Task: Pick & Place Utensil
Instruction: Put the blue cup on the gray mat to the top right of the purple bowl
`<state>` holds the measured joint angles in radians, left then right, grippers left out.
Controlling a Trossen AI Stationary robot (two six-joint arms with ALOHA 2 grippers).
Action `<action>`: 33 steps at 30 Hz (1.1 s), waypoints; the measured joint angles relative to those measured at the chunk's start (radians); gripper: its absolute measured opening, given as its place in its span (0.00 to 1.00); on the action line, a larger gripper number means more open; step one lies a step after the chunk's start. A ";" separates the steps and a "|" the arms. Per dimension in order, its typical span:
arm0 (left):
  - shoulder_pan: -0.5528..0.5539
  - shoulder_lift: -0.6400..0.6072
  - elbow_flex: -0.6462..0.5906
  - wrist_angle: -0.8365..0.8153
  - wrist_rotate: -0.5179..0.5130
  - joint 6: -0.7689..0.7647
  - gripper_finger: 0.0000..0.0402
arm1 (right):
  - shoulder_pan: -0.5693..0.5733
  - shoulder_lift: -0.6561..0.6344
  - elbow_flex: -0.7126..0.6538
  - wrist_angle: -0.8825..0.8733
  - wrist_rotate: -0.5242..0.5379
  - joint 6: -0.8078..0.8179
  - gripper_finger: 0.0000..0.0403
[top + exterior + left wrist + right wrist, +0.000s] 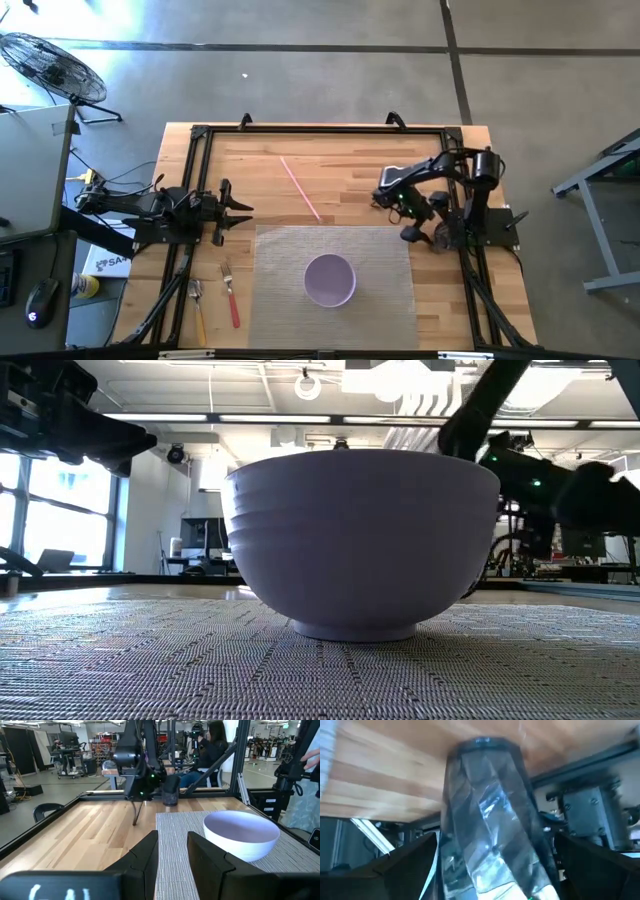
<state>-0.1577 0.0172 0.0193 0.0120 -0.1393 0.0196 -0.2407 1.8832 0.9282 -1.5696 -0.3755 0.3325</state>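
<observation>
A lavender ribbed bowl (329, 279) stands on a grey woven placemat (290, 250) at the near middle of the light wooden table (350, 170). Left of the mat lie a red-handled fork (230, 293) and a yellow-handled spoon (197, 308), near and just in front of the left claw (243, 210), whose fingers (147, 855) are spread. Farther back, a thin pink straw (300, 189) lies slantwise on the wood. The right claw (408, 205) is open around a clear faceted plastic cup (485, 810) beside the mat's far right corner.

Grey concrete floor (320, 80), black fan (50, 68)
</observation>
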 joint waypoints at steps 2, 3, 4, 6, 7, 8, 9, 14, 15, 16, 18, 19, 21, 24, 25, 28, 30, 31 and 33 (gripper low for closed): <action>0.000 0.000 0.000 0.000 0.000 0.000 0.25 | 0.014 0.000 -0.026 0.000 -0.012 0.004 0.99; 0.000 0.000 0.000 0.000 0.000 0.000 0.25 | 0.019 0.000 -0.036 0.000 -0.025 0.007 0.99; 0.000 0.000 0.000 0.000 0.000 0.000 0.25 | 0.027 0.000 -0.047 0.000 -0.035 0.008 0.99; 0.000 0.000 0.000 0.000 0.000 0.000 0.25 | 0.043 0.000 -0.065 -0.001 -0.054 0.008 0.99; 0.000 0.000 0.000 0.000 0.000 0.000 0.25 | 0.051 0.000 -0.073 -0.001 -0.062 0.008 0.99; 0.000 0.000 0.000 0.000 0.000 0.000 0.25 | 0.059 0.000 -0.075 -0.001 -0.065 0.008 0.99; 0.000 0.000 0.000 0.000 0.000 0.000 0.25 | 0.066 0.000 -0.071 0.002 -0.066 0.009 0.99; 0.000 0.000 0.000 0.000 0.000 0.000 0.25 | 0.086 0.000 -0.085 0.036 -0.086 0.010 0.99; 0.000 0.000 0.000 0.000 0.000 0.000 0.25 | 0.087 0.000 -0.088 0.047 -0.091 0.009 0.99; 0.000 0.000 0.000 0.000 0.000 0.000 0.25 | 0.087 0.000 -0.090 0.059 -0.096 0.008 0.99; 0.000 0.000 0.000 0.000 0.000 0.000 0.25 | 0.087 0.000 -0.094 0.068 -0.098 0.008 0.99; 0.000 0.000 0.000 0.000 0.000 0.000 0.25 | 0.087 0.000 -0.093 0.068 -0.098 0.008 0.99; 0.000 0.000 0.000 0.000 0.000 0.000 0.25 | 0.086 0.000 -0.093 0.068 -0.098 0.008 0.99; 0.000 0.000 0.000 0.000 0.000 0.000 0.25 | 0.086 0.000 -0.093 0.068 -0.102 0.008 0.98; 0.000 0.000 0.000 0.000 0.000 0.000 0.25 | 0.086 0.000 -0.093 0.068 -0.102 0.008 0.98; 0.000 0.000 0.000 0.000 0.000 0.000 0.25 | 0.086 0.000 -0.093 0.068 -0.102 0.008 0.98; 0.000 0.000 0.000 0.000 0.000 0.000 0.25 | 0.086 0.000 -0.093 0.068 -0.102 0.008 0.98; 0.000 0.000 0.000 0.000 0.000 0.000 0.25 | 0.086 0.000 -0.093 0.068 -0.102 0.008 0.98; 0.000 0.000 0.000 0.000 0.000 0.000 0.25 | 0.086 0.000 -0.093 0.066 -0.104 0.009 0.96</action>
<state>-0.1574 0.0170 0.0193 0.0120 -0.1391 0.0196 -0.1551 1.8835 0.8349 -1.5031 -0.4796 0.3412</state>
